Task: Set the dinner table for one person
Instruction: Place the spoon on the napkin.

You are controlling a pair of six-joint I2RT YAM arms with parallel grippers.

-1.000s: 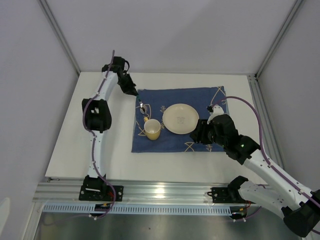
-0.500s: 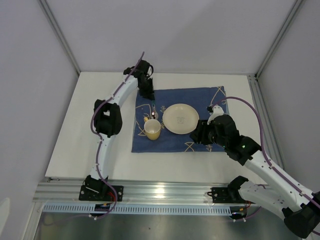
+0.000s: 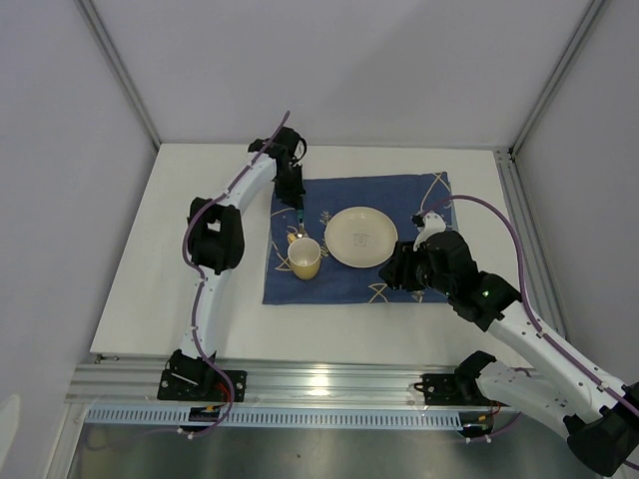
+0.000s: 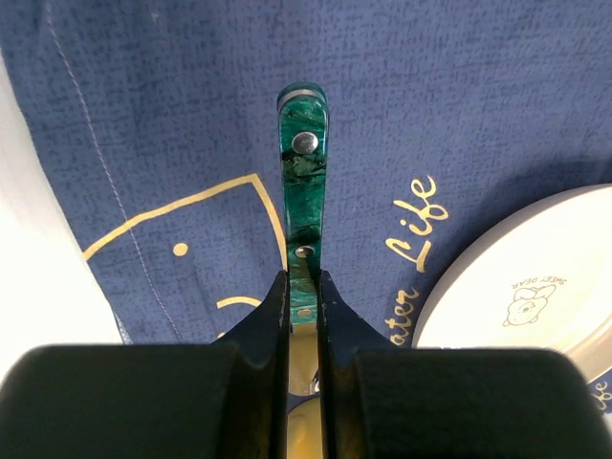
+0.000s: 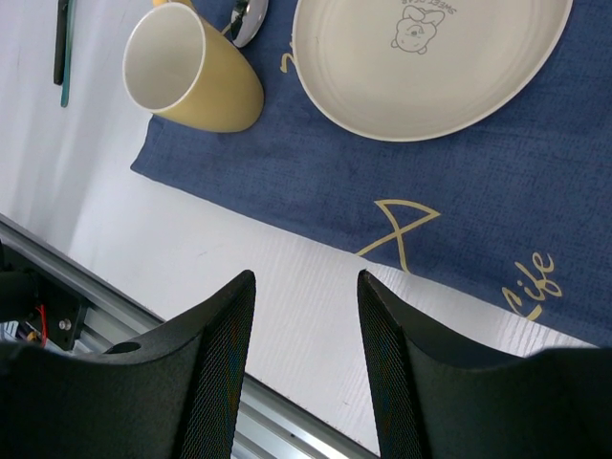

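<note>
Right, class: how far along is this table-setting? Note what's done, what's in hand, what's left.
Done: blue cloth lies on the dinner table, with plate and yellow mug on it. In hand: left gripper shut on a green-handled spoon next to the mug. Left: laying it down, releasing. Right gripper hangs open, empty.

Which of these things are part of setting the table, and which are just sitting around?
Part of the job: dinner table, blue cloth, plate, yellow mug, green-handled spoon held in the left gripper.
Not part: aluminium frame rail, enclosure walls.
</note>
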